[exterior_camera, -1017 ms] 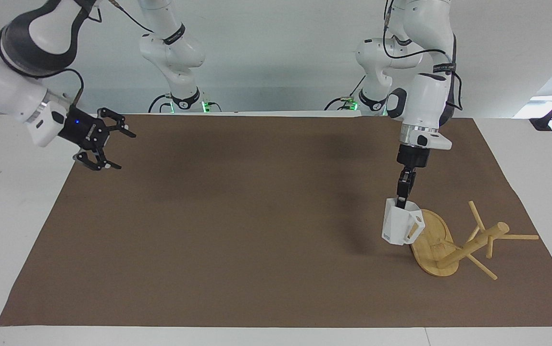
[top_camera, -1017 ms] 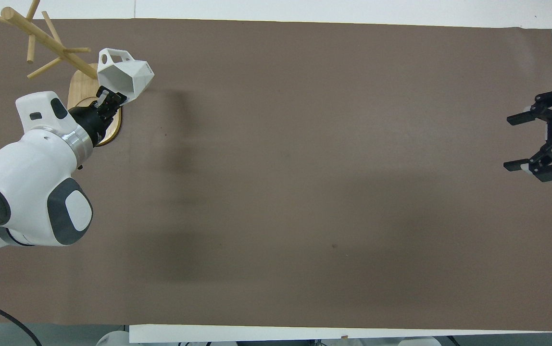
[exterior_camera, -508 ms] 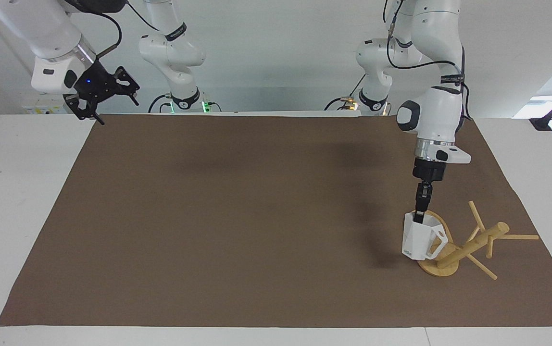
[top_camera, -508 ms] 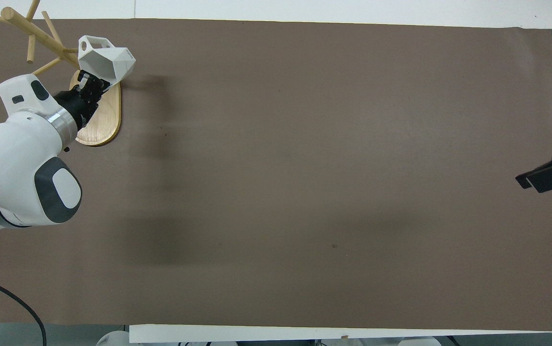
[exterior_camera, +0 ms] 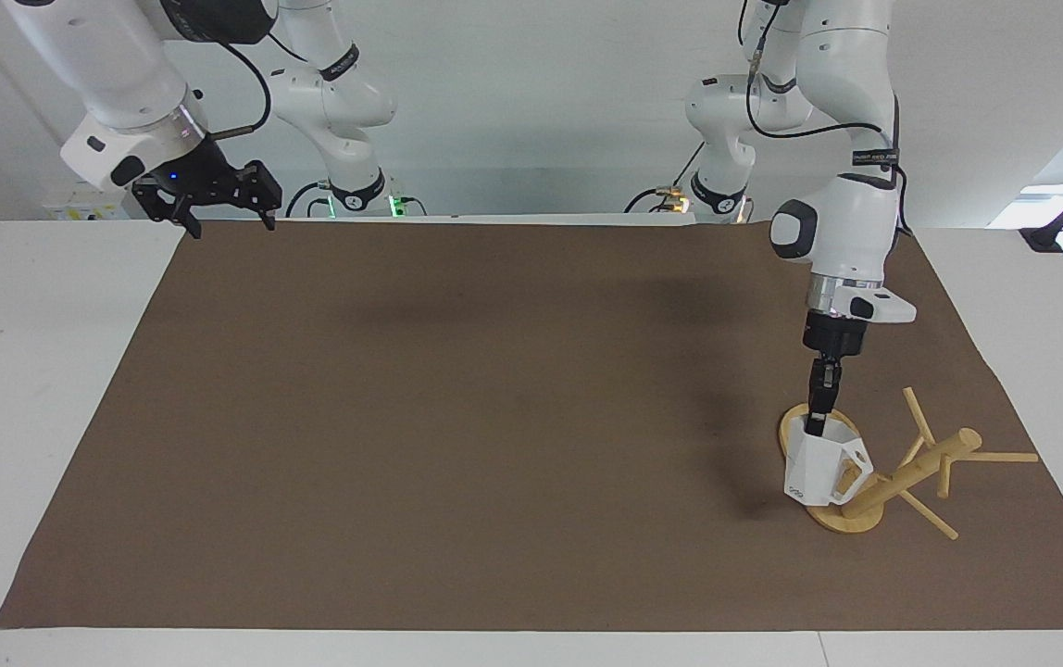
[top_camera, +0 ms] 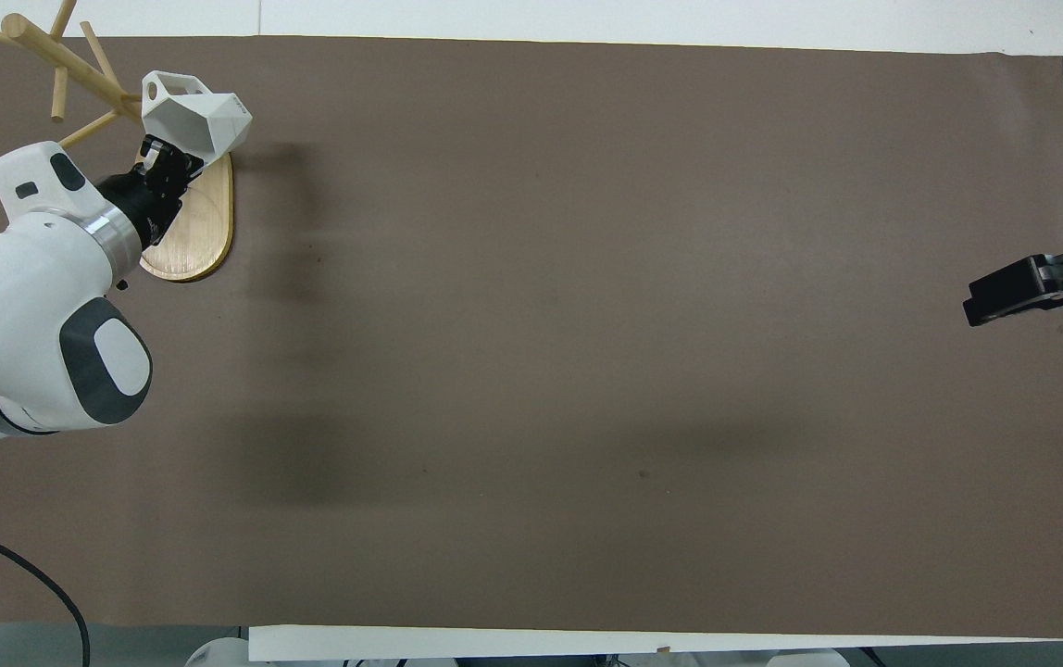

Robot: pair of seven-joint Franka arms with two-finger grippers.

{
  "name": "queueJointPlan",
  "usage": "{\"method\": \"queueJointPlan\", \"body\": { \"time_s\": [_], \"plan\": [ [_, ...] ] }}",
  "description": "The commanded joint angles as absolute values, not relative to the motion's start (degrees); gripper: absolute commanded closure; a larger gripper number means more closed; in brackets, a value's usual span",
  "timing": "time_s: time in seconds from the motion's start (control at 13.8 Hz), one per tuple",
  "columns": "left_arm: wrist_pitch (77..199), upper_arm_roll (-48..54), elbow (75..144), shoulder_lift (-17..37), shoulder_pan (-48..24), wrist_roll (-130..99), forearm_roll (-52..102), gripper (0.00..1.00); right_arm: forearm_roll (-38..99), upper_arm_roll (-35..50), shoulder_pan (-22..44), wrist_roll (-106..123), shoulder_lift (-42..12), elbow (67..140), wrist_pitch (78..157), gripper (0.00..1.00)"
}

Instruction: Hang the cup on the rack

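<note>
Gripping the cup [exterior_camera: 819, 468] by its rim, the left tool [exterior_camera: 817, 419] is clamped shut on the cup's wall and holds it over the oval base of the rack [exterior_camera: 842, 521], at the left arm's end of the bench [exterior_camera: 31, 389]. The cup's handle faces the rack's post, close to a peg; contact cannot be confirmed. The rack stands on the brown mat [exterior_camera: 457, 417]. The right tool [exterior_camera: 217, 199] waits with fingers spread apart, raised over the mat's edge at the right arm's end.
</note>
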State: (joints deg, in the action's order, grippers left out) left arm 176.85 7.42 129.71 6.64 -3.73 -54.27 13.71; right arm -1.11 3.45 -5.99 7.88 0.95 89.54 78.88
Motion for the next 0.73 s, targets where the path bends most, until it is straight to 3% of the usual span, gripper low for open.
{"method": "queueJointPlan", "body": {
  "time_s": [0.0,0.07,0.15,0.29,0.36,0.51,0.65],
  "plan": [
    [175.69,7.74,129.20,6.59,-1.76,-54.14,14.50,0.96,-5.43,3.95,-6.33,7.12,-0.44,87.72,78.40,0.00],
    [175.61,7.73,129.20,6.59,-1.58,-54.05,14.50,0.96,-5.71,3.96,-6.33,7.03,-0.44,87.89,78.66,0.00],
    [175.43,7.73,129.11,6.59,-1.23,-53.88,14.50,0.89,-5.54,3.96,-6.76,7.03,-0.44,88.06,78.49,0.00],
    [173.33,7.65,128.24,6.68,-1.23,-53.88,14.50,0.23,-4.66,3.78,-7.21,6.77,-0.44,88.24,78.49,0.00],
    [172.02,7.65,127.19,6.68,-1.23,-54.31,14.50,0.06,-4.66,3.78,-7.21,6.59,-0.35,88.50,78.49,0.00],
    [163.96,7.47,124.99,5.98,-1.67,-53.97,14.15,0.00,-3.44,3.69,-8.52,6.59,-0.09,88.86,78.57,0.00],
    [151.24,7.38,119.30,5.89,-1.06,-53.27,13.62,0.00,-3.34,-1.97,-2.42,6.50,0.09,89.38,78.75,0.00]
  ]
}}
